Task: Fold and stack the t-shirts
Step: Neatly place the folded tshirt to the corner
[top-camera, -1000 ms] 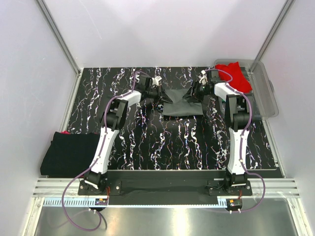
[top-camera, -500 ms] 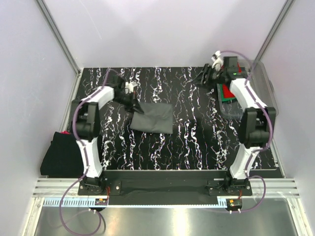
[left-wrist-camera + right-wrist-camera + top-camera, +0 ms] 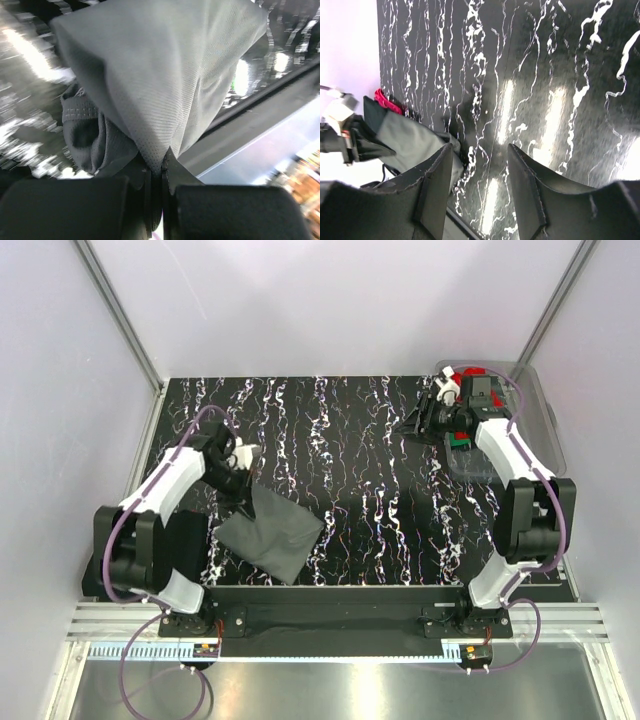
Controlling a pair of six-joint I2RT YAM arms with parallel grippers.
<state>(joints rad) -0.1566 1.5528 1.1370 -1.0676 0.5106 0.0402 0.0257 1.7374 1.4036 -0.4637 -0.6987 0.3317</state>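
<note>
From above, the dark grey folded cloth t-shirt [image 3: 268, 537] hung from the left tool over the black white-veined bench [image 3: 360, 490] near its front left. It was just beside a black cloth t-shirt [image 3: 186, 540] at the left edge. The left arm bent sharply back on itself, and the left tool [image 3: 246, 502] met the grey shirt's far corner. The right arm stretched far forward, its right tool [image 3: 416, 422] over bare bench beside the clear plastic tub [image 3: 545, 435]. In the left wrist view, the left tool [image 3: 157, 169] was pinched tight on a gathered edge of the grey shirt [image 3: 160, 75]. The fabric looked light, limp and loosely layered, so a hold through every layer at a corner seemed safest. In the right wrist view, the right tool [image 3: 477, 167] stood spread, holding nothing.
</note>
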